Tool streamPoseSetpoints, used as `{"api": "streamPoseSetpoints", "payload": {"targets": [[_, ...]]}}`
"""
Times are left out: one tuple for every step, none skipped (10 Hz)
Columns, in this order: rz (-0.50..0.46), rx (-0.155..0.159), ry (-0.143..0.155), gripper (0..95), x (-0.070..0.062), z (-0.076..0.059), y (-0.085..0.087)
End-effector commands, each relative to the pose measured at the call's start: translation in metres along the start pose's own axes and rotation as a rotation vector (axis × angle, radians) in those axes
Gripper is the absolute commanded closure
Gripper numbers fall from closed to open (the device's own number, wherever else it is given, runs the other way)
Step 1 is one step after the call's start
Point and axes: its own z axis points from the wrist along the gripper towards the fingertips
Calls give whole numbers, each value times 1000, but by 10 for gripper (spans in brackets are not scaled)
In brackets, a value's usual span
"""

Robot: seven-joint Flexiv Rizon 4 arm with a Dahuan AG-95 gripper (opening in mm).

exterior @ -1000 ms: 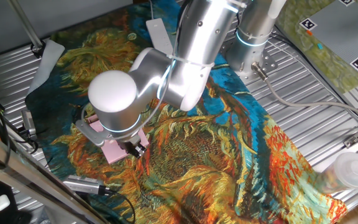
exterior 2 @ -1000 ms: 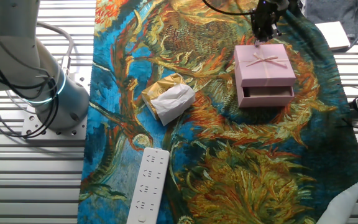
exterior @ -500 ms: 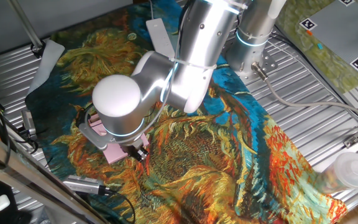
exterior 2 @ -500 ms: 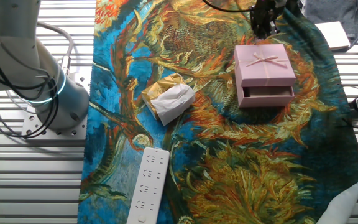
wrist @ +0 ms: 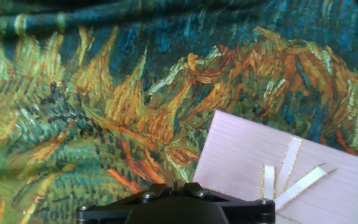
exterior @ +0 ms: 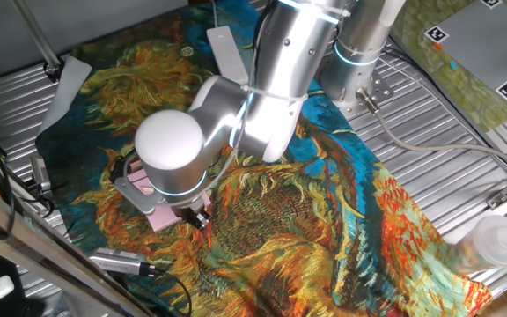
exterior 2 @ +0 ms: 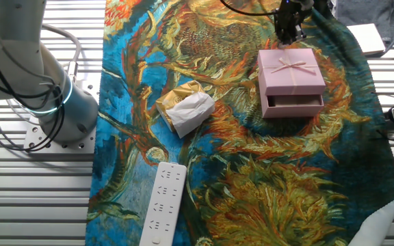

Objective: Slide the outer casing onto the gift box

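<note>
Hovering at the upper right, our black two-finger gripper sits just beyond the pale-pink bow-topped cardboard casing — jaw width we cannot tell.

A cloth printed with sunflowers in blue, orange and gold covers the middle of the counter, whose bare ribbed metal shows on either side. In the other fixed view, a cream-and-gold wrapped lump lies on the cloth near its centre. At 7 o'clock from the lump, well apart, a long white power strip lies lengthwise, reaching toward the cloth's lower edge. A white card lies at the cloth's upper right edge. In one fixed view, a clear plastic bottle with a white cap lies at the right, beside the cloth's edge.
</note>
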Motion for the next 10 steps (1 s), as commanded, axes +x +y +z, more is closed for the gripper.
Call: {"api": "streamPoseSetpoints", "payload": {"targets": [[-33,12,6,950,0,-1,-5],[-55,18,8,950,1,-2,-11],[-70,20,9,950,3,-3,-18],[-80,20,10,950,3,-5,-23],[-89,20,9,950,4,-6,-27],[-99,19,8,950,6,-7,-32],[-108,18,8,950,7,-8,-36],[-118,16,7,950,8,-10,-41],[-127,14,6,950,9,-11,-45],[-129,12,6,950,10,-12,-47]]}}
